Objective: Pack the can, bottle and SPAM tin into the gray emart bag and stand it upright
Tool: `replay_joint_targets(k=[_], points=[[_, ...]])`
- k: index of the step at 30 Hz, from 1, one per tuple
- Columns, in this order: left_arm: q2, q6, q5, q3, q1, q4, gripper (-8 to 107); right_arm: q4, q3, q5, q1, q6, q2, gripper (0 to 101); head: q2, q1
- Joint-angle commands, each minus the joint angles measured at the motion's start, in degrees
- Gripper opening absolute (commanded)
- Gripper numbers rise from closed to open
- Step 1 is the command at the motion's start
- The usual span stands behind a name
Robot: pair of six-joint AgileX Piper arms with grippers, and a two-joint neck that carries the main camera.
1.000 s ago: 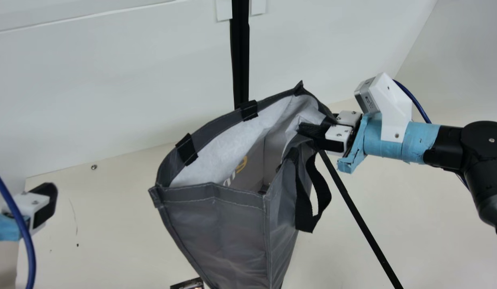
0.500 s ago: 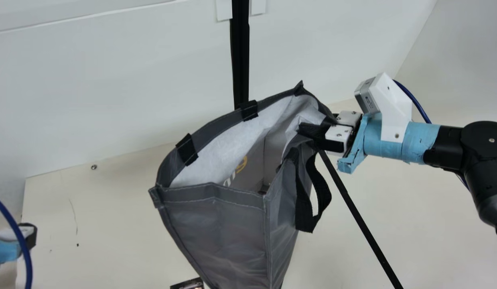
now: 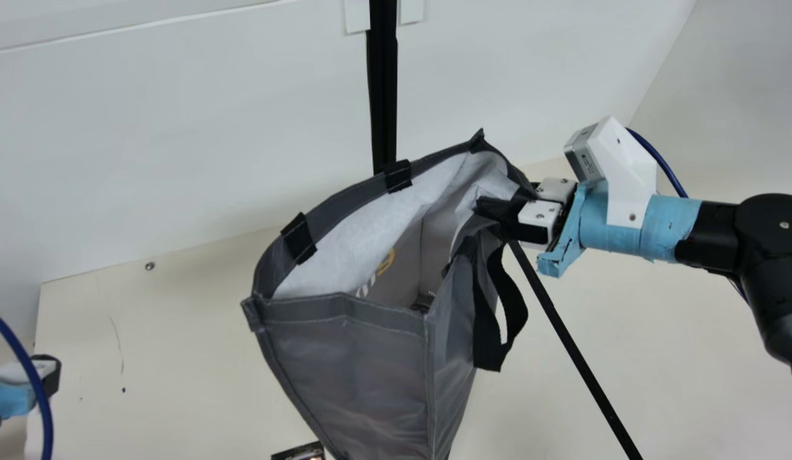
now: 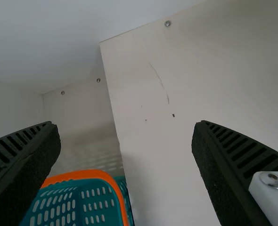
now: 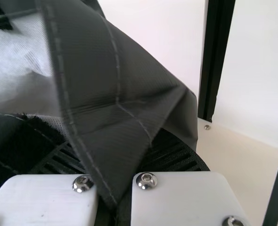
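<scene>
far left, main view: your left gripper (image 3: 48, 378) hangs over the table's (image 3: 178, 358) side, well apart from the bag. its jaws are spread with nothing between them, per the left wrist view. an orange-rimmed teal basket (image 4: 85, 174) lies beyond them there.

centre: the gray emart bag (image 3: 364, 377) has its mouth up and gaping, its base cut off by the view, so you cannot confirm it stands flat. just beside its lower part, at the bottom edge, is a small dark object (image 3: 300, 452) (identity uncertain). down in the mouth you see a dark bit (image 3: 422, 302); you cannot tell whether it is the can, the bottle or the spam tin, so the packing count is open.

right: your right gripper (image 3: 495, 209) has its jaws closed on the bag's rim, folded cloth pinched between the ribbed fingers. a black handle (image 3: 516, 306) droops just below.

risks, my judgement: if you let go before the base is settled, uneven contents could tip the bag. a sideways pull on that one pinched fold could slip it free or drag the whole bag over. on withdrawal, the hanging handle could snag a finger. a low sweep of your left gripper could clip the basket.
</scene>
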Motion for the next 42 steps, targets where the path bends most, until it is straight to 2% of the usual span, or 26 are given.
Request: replay_joint_targets(k=[1, 30, 42], points=[[0.00, 0.00, 0.00, 0.00, 0.00, 0.00, 90, -0.04, -0.91, -0.92, -0.10, 0.13, 0.35, 0, -0.05, -1.30], [0.00, 0.00, 0.00, 0.00, 0.00, 0.00, 90, -8.05, -15.72, -11.78, -9.41, -1.33, 7.65, 0, -0.05, -1.30], [0.00, 0.00, 0.00, 0.00, 0.00, 0.00, 90, -12.51, -22.83, -16.98, -14.65, 0.69, 11.71, 0, -0.05, -1.30]])
